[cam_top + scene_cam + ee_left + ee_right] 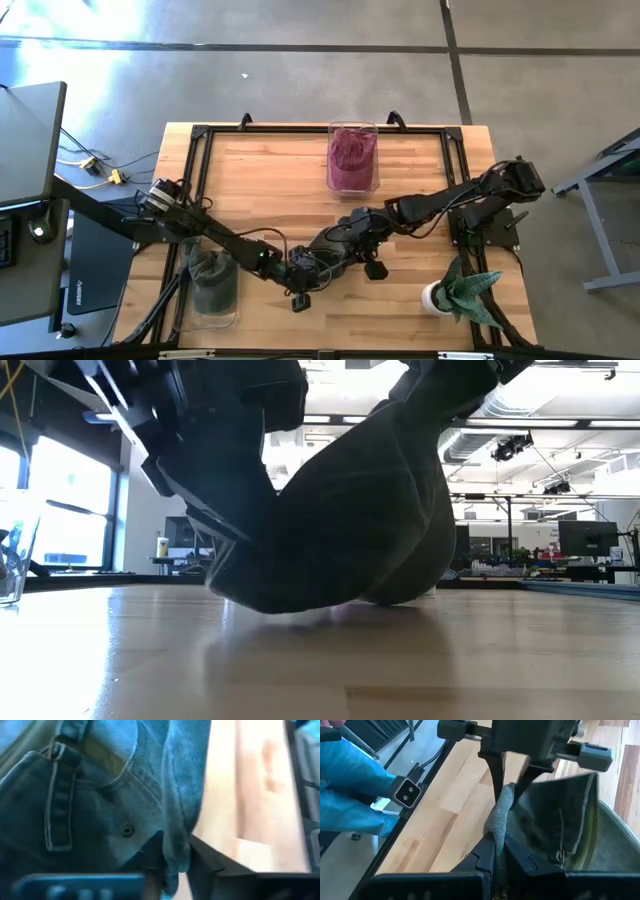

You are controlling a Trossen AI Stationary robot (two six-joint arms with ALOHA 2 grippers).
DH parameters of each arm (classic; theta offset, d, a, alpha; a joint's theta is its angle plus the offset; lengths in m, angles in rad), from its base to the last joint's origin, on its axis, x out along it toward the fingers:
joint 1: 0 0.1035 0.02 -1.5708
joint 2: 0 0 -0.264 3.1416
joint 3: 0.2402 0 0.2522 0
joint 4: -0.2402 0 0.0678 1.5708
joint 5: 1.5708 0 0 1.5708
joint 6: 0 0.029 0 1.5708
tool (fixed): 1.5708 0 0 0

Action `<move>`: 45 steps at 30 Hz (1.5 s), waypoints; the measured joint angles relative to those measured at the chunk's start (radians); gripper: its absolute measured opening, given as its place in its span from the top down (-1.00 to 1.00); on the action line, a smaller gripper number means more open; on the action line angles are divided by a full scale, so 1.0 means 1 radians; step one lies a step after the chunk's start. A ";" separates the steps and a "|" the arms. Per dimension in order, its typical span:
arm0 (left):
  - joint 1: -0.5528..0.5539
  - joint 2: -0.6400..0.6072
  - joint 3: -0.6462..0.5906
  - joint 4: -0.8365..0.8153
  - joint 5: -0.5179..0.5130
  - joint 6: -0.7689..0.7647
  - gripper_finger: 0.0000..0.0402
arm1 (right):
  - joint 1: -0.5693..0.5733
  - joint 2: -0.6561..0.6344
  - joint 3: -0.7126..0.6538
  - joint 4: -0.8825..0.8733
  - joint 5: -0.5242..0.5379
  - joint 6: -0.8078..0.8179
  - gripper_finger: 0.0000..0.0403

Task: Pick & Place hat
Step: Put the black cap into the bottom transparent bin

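The wooden desk (270, 180), framed in black rails, carries everything here. Both dark arms reach in to meet near its front centre, the left arm (210, 232) from the left edge and the right arm (450, 200) from the right. Between them hangs the dark green hat (340, 530), a cloth cap held up just above the desk surface, its bulk filling the low view. A clear container (352, 155) at the back centre holds a maroon hat (350, 158), and another clear container (212, 290) at the front left holds a grey-green hat (212, 280). A small potted plant (465, 290) stands at the front right. The left gripper (175, 865) has its fingers pinching a fold of the dark green hat's fabric. The right gripper (500, 855) has its fingers pressed together on a raised ridge of the same hat, facing the left gripper across it.
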 joint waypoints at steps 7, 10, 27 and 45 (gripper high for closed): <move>0.064 -0.057 0.000 0.002 0.299 0.014 0.86 | -0.007 -0.011 0.000 0.001 -0.011 0.083 0.72; 0.080 -0.107 -0.001 -0.001 0.379 0.064 0.87 | -0.022 -0.051 0.000 -0.007 -0.045 0.115 0.46; 0.225 -0.397 0.176 -0.321 0.809 0.140 0.95 | 0.055 -0.516 0.002 -0.160 0.285 0.334 0.11; 0.231 -0.390 0.848 -1.606 0.913 0.432 0.95 | 0.119 -0.509 0.002 -0.161 0.700 0.211 0.26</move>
